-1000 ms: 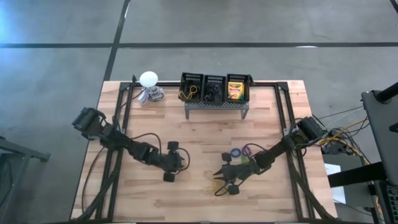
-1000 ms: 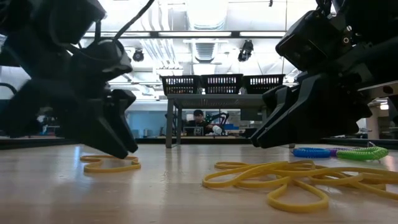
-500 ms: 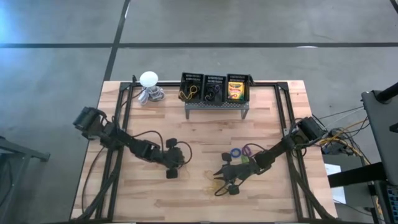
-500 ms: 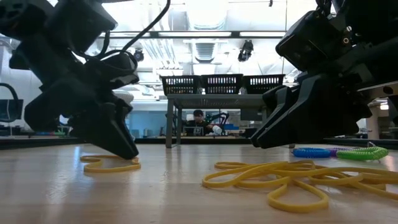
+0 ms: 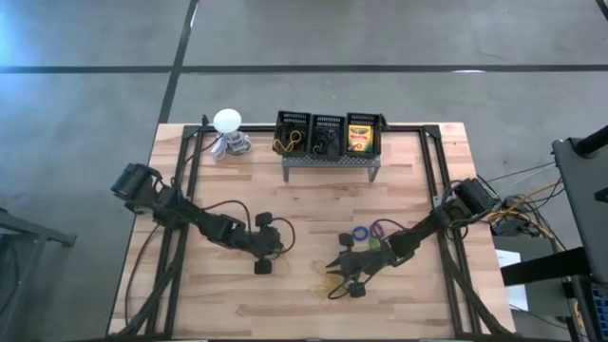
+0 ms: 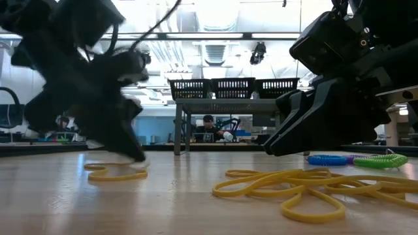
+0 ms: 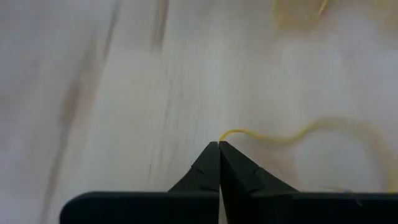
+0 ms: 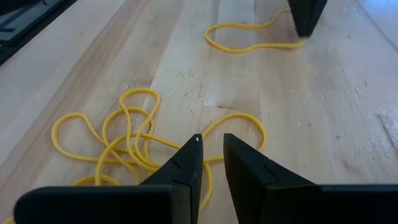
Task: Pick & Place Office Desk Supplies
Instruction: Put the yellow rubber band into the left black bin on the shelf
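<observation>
Left gripper (image 7: 219, 144) at bottom centre of left wrist view, fingers clenched on end of single yellow rubber band (image 7: 292, 134) lying on table (image 7: 93, 93). Right gripper (image 8: 211, 140) slightly parted, holding nothing, over tangled rubber bands (image 8: 124, 143) at lower left of right wrist view.

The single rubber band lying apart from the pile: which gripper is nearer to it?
Left. The left gripper is shut on the single rubber band. The right gripper hovers over the pile, apart from it.
</observation>
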Controlling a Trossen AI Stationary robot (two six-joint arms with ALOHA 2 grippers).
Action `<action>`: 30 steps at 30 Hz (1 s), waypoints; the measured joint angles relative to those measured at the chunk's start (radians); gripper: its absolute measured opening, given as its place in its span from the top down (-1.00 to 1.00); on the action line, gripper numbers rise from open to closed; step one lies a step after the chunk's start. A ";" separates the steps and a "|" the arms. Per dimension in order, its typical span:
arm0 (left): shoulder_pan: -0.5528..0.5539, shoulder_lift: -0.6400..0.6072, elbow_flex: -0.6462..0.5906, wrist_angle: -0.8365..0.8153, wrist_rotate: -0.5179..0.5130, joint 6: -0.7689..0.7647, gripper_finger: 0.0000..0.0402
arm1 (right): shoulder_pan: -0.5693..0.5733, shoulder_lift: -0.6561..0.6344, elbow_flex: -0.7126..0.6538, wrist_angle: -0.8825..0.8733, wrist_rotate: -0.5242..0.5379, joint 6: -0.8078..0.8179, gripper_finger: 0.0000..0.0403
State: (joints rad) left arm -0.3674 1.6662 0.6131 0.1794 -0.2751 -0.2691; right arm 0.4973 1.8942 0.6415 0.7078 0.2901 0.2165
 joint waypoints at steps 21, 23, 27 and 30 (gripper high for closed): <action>-0.060 -0.142 0.132 0.026 -0.336 0.085 1.00 | -0.001 0.000 0.000 -0.001 0.000 0.000 0.70; -0.060 -0.155 0.138 0.026 -0.357 0.088 1.00 | -0.001 0.000 0.000 0.000 0.000 0.000 0.70; -0.060 -0.173 0.141 0.025 -0.377 0.090 1.00 | 0.000 0.000 0.000 -0.001 0.000 0.000 0.71; -0.060 -0.179 0.136 0.026 -0.380 0.090 1.00 | 0.000 0.000 0.000 -0.001 0.000 0.000 0.70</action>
State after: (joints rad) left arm -0.4274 1.4872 0.7494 0.2054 -0.6552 -0.1791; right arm 0.4969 1.8942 0.6411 0.7071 0.2897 0.2169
